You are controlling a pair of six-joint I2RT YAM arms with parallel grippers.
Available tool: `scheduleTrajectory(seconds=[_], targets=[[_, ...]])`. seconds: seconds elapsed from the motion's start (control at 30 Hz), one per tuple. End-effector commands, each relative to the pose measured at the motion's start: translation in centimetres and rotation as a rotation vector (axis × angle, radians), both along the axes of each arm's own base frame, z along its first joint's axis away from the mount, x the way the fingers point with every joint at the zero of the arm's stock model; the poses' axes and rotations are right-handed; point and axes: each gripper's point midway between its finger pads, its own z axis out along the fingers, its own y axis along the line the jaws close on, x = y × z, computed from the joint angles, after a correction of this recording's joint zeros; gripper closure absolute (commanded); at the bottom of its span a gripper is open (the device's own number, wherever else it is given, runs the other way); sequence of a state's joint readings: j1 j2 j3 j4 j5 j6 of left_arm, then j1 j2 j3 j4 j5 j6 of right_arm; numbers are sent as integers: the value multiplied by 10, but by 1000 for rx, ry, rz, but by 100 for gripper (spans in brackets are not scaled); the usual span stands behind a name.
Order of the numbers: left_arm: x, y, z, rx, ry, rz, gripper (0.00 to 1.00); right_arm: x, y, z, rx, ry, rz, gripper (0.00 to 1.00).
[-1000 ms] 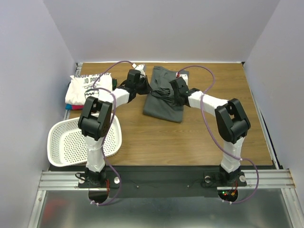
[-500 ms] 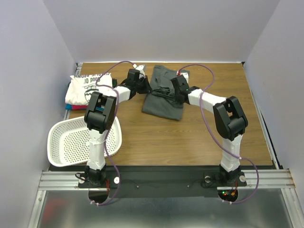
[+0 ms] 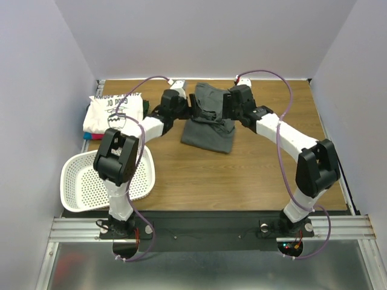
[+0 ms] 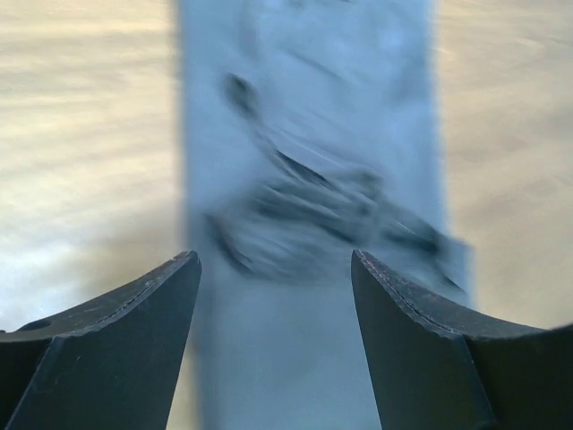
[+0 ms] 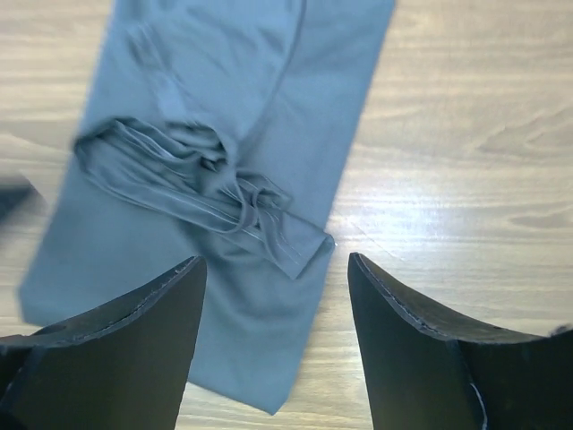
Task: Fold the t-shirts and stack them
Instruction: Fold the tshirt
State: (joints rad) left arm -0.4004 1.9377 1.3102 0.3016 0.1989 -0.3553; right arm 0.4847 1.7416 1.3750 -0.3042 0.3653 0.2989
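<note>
Left claw hangs over the left edge of the charcoal-grey t-shirt, jaws apart with nothing between them; its wrist view is blurred, but grey cloth shows through the gap.

At the upper left of the overhead frame lies the white printed t-shirt, folded on top of a small pile with red and blue edges peeping out beneath. Its dark lettering reads upside down from this camera and seems to say "Good ol' Charlie Brown"; no other brand or label is legible anywhere. Lower left sits the white perforated basket, partly over the near edge of the wooden counter.

At the upper middle, the charcoal-grey tee lies as a long narrow strip, with a bunched, rumpled ridge across it. I judge it light, limp and not slippery: it will sag and unfold if lifted by one point, and nothing about it is fragile. The best hold looks to be a pinch at each side of one short end, both corners through all layers, so the strip can be carried over itself evenly; the loose ridge probably needs smoothing first.

Right claw hovers at the upper middle too, just beside the other, jaws likewise spread and empty above the cloth.
</note>
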Motion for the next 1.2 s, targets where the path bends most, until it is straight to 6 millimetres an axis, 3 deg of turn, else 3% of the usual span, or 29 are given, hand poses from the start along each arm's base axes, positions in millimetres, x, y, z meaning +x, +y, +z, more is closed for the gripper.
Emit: scheduleTrajectory(seconds=[0.0, 0.1, 0.23, 0.33, 0.5, 0.57, 0.7, 0.77, 0.9, 1.03, 1.17], targets=[[-43, -44, 25, -68, -85, -79, 21, -3, -1, 8, 28, -26, -1, 29], [-66, -64, 10, -66, -63, -121, 21, -8, -6, 5, 21, -18, -18, 29], [-83, -81, -17, -68, -12, -159, 21, -18, -11, 8, 29, -20, -26, 29], [-88, -83, -46, -40, 35, -151, 21, -25, -16, 12, 33, -27, -29, 29], [-105, -85, -68, 3, 62, -158, 21, -33, -16, 17, 50, -31, -14, 29], [-113, -87, -73, 16, 68, -165, 21, -35, -12, 19, 66, -29, 6, 29], [-148, -94, -92, 31, 123, -193, 21, -39, 0, 18, 107, -8, 63, 29], [-159, -95, -94, 29, 137, -183, 21, -46, 14, 14, 148, 25, 127, 29], [-187, -95, -103, 48, 164, -184, 21, -64, 36, -3, 224, 105, 216, 30], [-214, -90, -121, 74, 212, -190, 21, -70, 41, -19, 219, 147, 224, 30], [-232, -93, -126, 79, 230, -189, 21, -82, 51, -35, 229, 199, 262, 30]])
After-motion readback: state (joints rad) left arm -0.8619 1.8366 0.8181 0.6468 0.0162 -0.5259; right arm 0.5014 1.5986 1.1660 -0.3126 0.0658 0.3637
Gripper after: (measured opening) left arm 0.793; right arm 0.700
